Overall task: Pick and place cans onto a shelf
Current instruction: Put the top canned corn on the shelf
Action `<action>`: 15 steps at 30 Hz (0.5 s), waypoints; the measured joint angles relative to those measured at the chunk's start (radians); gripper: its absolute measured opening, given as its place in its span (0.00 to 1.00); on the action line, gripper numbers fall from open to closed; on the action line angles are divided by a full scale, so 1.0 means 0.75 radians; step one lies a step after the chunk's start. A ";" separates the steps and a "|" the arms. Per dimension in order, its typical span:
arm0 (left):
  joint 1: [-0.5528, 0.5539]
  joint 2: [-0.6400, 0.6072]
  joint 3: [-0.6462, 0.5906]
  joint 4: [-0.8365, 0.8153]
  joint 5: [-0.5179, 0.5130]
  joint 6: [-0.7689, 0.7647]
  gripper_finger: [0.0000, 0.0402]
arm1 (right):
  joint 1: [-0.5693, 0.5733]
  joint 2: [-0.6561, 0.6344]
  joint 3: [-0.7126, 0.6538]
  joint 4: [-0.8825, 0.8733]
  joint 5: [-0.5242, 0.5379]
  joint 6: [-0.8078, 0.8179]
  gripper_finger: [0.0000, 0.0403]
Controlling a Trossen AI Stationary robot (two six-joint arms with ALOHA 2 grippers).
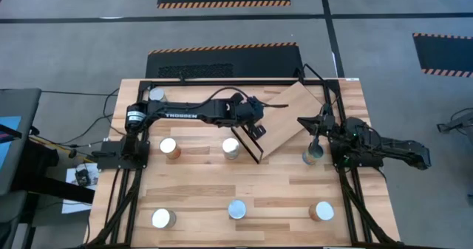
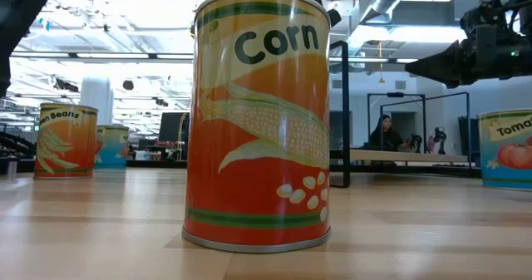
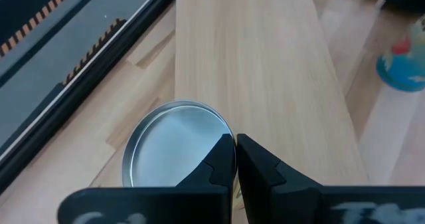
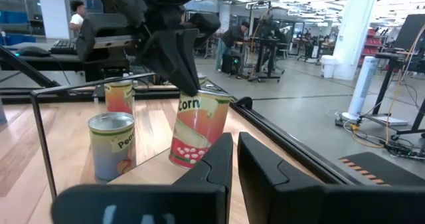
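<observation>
The shelf point(image 1: 292, 112) is a light wood board lying slantwise at the table's middle, with a black wire frame point(image 1: 248, 147) at its near-left end. My left gripper point(image 1: 251, 131) is shut over that end, its fingertips at a tilted Corn can point(image 4: 199, 131) whose silvery top point(image 3: 169, 147) shows in the left wrist view. A Peach can point(image 4: 111, 145) stands upright beside it. My right gripper point(image 4: 236, 159) waits at the table's right, level, fingers nearly together, holding nothing. Other cans point(image 1: 168, 147) stand scattered on the tabletop. My left gripper's shut fingertips point(image 4: 189, 84) meet the Corn can's top rim point(image 3: 222, 139) and pinch nothing. They come slanting down from the table's left. The can leans with its top toward the far edge, and its lower edge point(image 4: 184, 161) rests on the wood by the board's edge.
Cans stand along the near edge point(image 1: 161, 218), point(image 1: 236, 208), point(image 1: 321, 210), one at the far left point(image 1: 155, 94) and one beside the right arm point(image 1: 314, 154). The low view is filled by a big Corn can point(image 2: 258, 122). People stand in the room beyond.
</observation>
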 joint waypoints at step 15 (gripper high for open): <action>0.017 0.038 -0.001 -0.003 0.037 0.003 0.00 | 0.000 0.000 0.000 -0.001 -0.001 0.000 0.12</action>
